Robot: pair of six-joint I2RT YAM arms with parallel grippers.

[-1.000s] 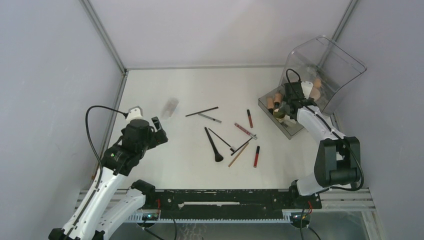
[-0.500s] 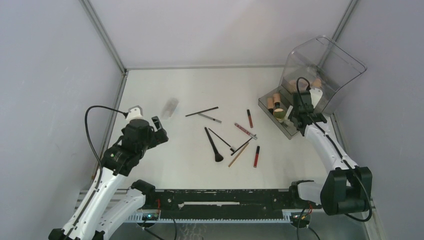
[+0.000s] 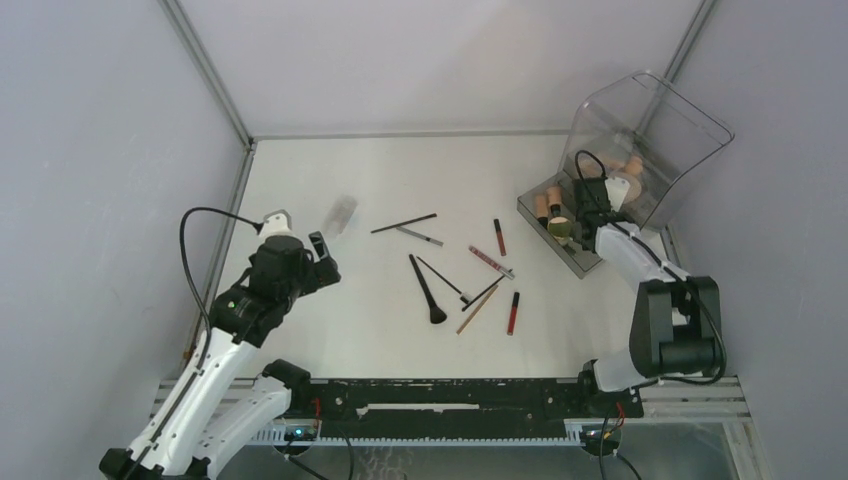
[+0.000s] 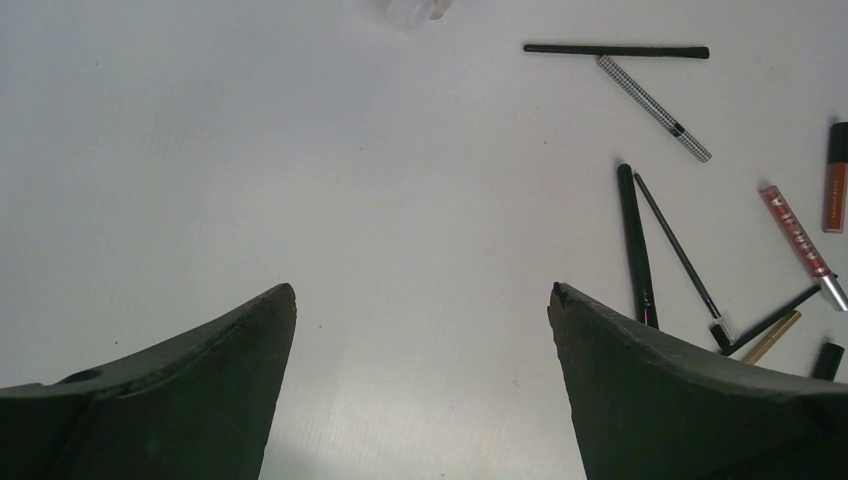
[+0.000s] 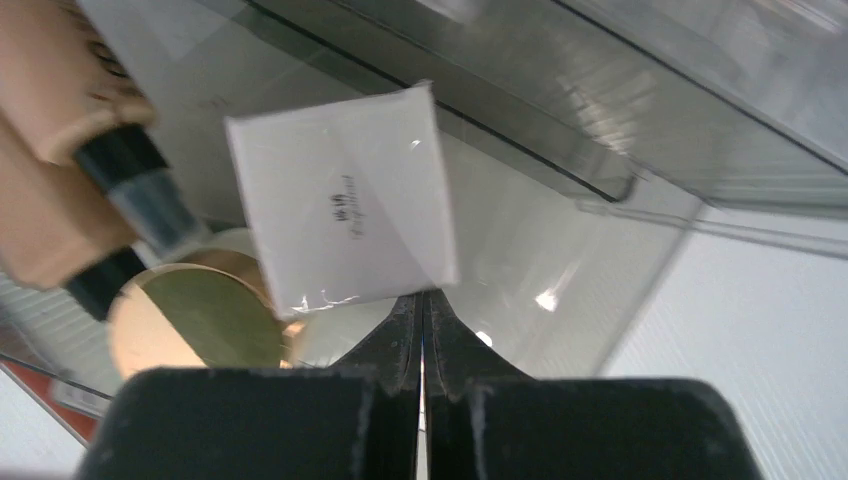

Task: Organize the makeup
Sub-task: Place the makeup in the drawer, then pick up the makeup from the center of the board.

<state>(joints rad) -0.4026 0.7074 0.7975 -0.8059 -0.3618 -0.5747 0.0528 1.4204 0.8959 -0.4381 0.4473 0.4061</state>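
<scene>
Sorting half done: bottles [image 5: 55,120] and compact [image 5: 195,325] already in the organizer [image 5: 600,90], just ahead of your right pincer [image 5: 421,305], clenched on a thin white packet. Brushes [image 4: 636,245], pencils [image 4: 655,95], lip tubes [image 4: 797,230] lie loose, right of your released left pincer [image 4: 422,295].

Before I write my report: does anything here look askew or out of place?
Yes. The white packet is in your right pincer, over the organizer, and loose brushes and pencils lie crossed on the table.
</scene>
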